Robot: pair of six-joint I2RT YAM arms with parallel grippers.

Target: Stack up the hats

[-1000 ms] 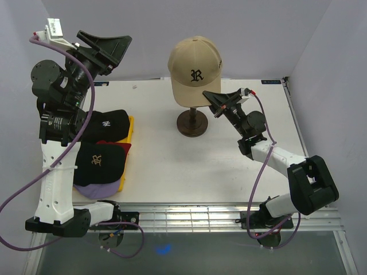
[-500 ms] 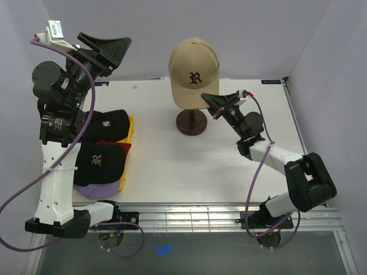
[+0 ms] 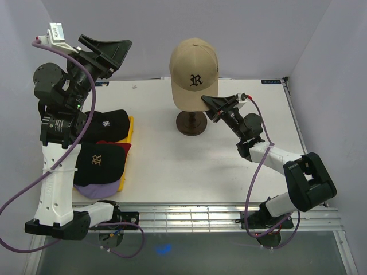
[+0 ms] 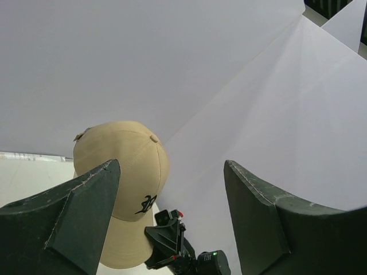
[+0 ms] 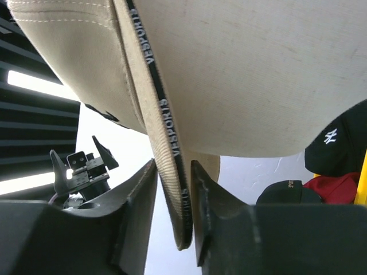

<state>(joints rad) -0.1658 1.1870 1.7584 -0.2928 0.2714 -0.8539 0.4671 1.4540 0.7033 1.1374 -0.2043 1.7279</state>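
A tan cap (image 3: 192,63) with a black letter emblem sits on the mannequin head, which it hides, above a dark round stand (image 3: 192,123). My right gripper (image 3: 207,103) is at the cap's lower right edge, and its jaws are opening around the cap's rim (image 5: 172,172). At the left a black NY cap (image 3: 109,123), a black cap with a gold emblem (image 3: 100,160), a red cap (image 3: 117,146) and a lavender cap (image 3: 94,190) lie overlapped. My left gripper (image 3: 117,54) is open and empty, raised high above them; in the left wrist view (image 4: 172,166) it faces the tan cap (image 4: 126,177).
The pile of caps lies on a flat yellow tray (image 3: 131,129) at the table's left edge. White walls close in the back and both sides. In the right wrist view the NY cap (image 5: 338,143) and red cap (image 5: 338,186) show beyond the rim.
My right gripper has moved down slightly at the tan cap's edge, and the cap has shifted slightly on the head. The left arm has barely moved.
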